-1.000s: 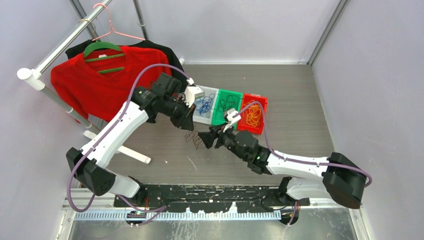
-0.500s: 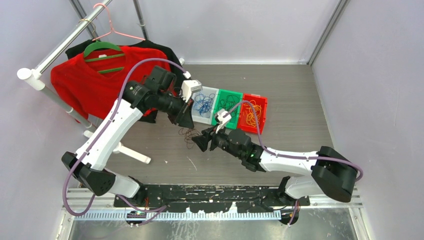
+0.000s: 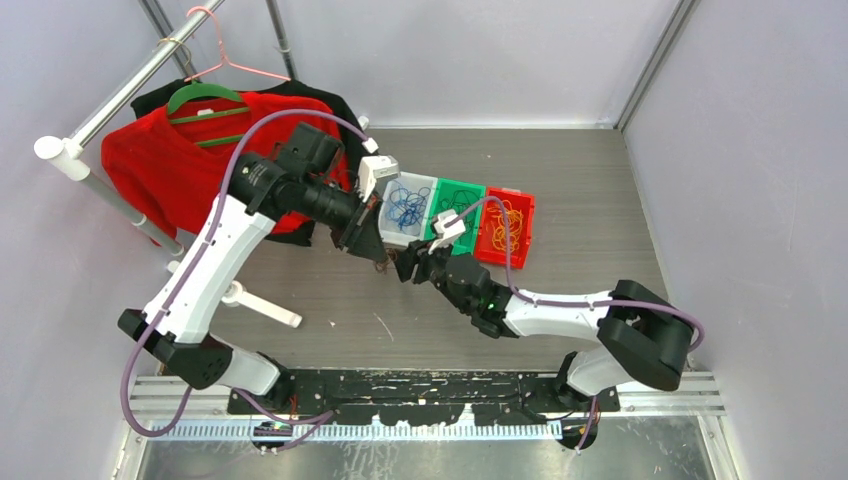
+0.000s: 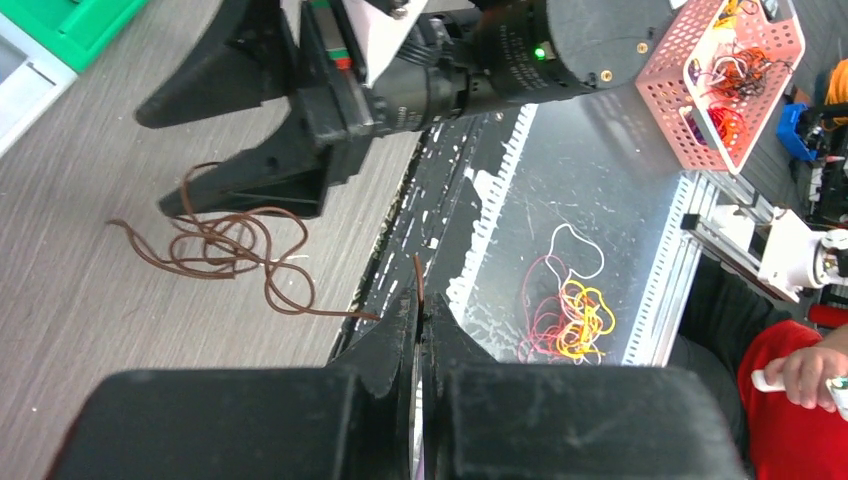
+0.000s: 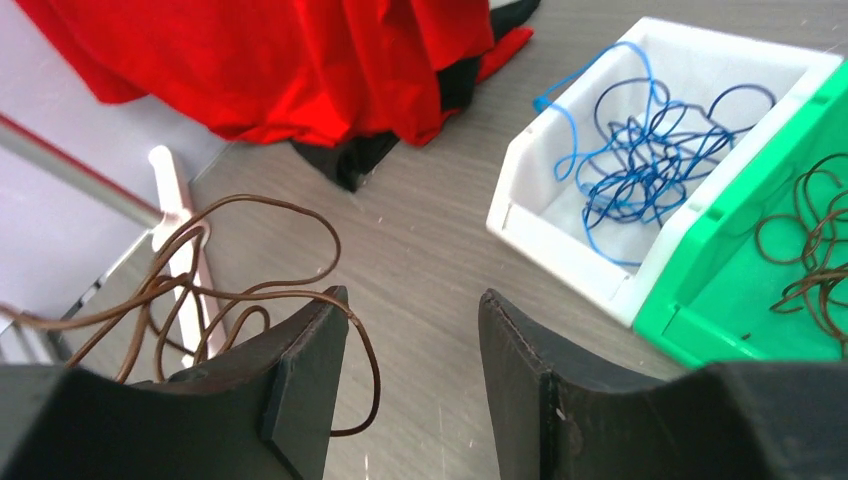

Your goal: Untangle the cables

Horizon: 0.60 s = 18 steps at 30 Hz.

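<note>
- Hanging in a loose tangle above the desk (image 3: 600, 200), the brown cables (image 4: 235, 240) are between your two tools, near the white bin (image 5: 520, 190).
- Your left tool (image 4: 420, 300) is staying clamped on one brown strand end and has been drawing back.
- Your right tool (image 5: 412, 300) has been advancing to the loops, its jaws apart but narrowing.
- You are likely setting up a pull-apart.
- Blue cables (image 5: 640, 150) are already lying sorted in that bin.

Bright, even light from above leaves faint shadows on the bench (image 3: 600, 200). The metal plate (image 4: 590, 170) glares; the right tool (image 5: 410, 298) looks slightly soft.
</note>
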Each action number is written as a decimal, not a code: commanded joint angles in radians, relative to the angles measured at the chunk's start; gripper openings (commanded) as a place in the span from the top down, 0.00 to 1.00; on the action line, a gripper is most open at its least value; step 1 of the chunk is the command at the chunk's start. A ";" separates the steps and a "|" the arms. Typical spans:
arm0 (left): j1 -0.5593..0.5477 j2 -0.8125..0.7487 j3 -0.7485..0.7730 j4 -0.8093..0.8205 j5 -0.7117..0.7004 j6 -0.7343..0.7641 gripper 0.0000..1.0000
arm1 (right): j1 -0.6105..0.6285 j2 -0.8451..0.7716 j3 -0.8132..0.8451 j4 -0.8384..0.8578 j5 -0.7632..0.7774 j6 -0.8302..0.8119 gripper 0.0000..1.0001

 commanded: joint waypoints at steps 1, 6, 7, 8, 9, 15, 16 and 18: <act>-0.002 0.005 0.086 -0.084 0.073 0.041 1.00 | 0.002 0.037 0.069 0.122 0.097 -0.032 0.46; -0.002 0.027 0.214 -0.155 0.060 0.078 1.00 | -0.002 0.052 0.022 0.140 0.121 -0.010 0.53; -0.002 0.033 0.247 -0.169 0.055 0.084 1.00 | -0.003 0.051 -0.002 0.149 0.126 -0.004 0.53; -0.002 0.038 0.291 -0.183 0.046 0.090 1.00 | -0.005 0.048 -0.027 0.157 0.133 0.003 0.53; -0.001 0.046 0.323 -0.193 0.034 0.095 1.00 | -0.007 0.044 -0.055 0.165 0.144 0.012 0.53; -0.002 0.064 0.456 -0.215 -0.084 0.135 1.00 | -0.014 -0.044 -0.266 0.204 0.212 0.088 0.53; -0.001 0.063 0.465 -0.210 -0.105 0.138 1.00 | -0.014 -0.071 -0.298 0.201 0.224 0.105 0.53; -0.002 0.058 0.467 -0.177 -0.146 0.140 1.00 | -0.016 -0.130 -0.350 0.173 0.240 0.140 0.53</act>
